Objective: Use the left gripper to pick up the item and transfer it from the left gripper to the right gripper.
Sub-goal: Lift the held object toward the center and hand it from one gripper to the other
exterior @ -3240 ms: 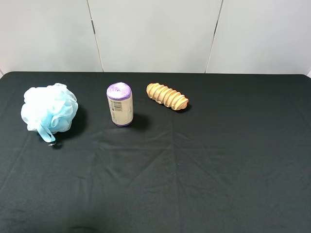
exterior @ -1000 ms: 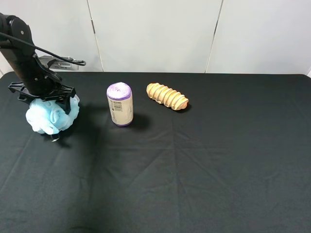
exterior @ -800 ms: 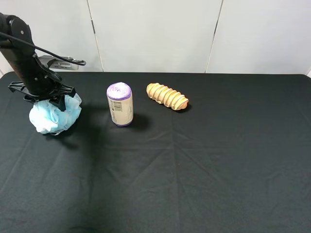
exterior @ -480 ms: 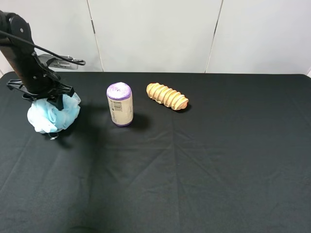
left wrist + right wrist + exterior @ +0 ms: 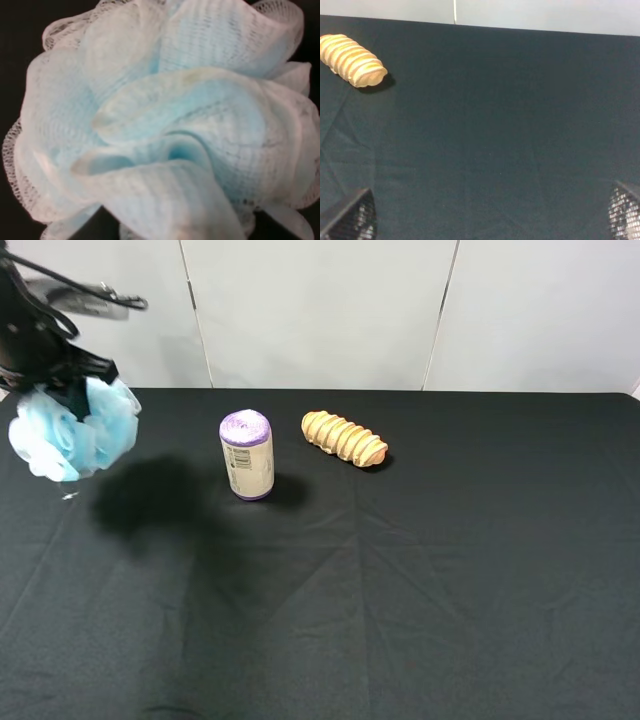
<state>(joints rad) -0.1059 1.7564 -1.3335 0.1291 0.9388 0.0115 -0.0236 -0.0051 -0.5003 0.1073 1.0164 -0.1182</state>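
Observation:
The item, a fluffy pale blue and white mesh pouf [image 5: 72, 435], hangs in the air at the far left, above its shadow on the black cloth. My left gripper [image 5: 68, 398] is shut on its top, with the fingertips buried in the mesh. The pouf fills the left wrist view [image 5: 165, 125]. My right gripper [image 5: 487, 220] is out of the exterior view. In the right wrist view its two fingertips [image 5: 351, 217] stand far apart, open and empty, above bare cloth.
A purple-topped roll [image 5: 246, 455] stands upright right of the pouf. A ridged tan pastry lies behind and right of it, also in the right wrist view [image 5: 353, 66]. The black cloth table [image 5: 420, 580] meets a white wall behind.
My left gripper came down on the pouf, closed on it, and has now lifted it up and to the left off the table.

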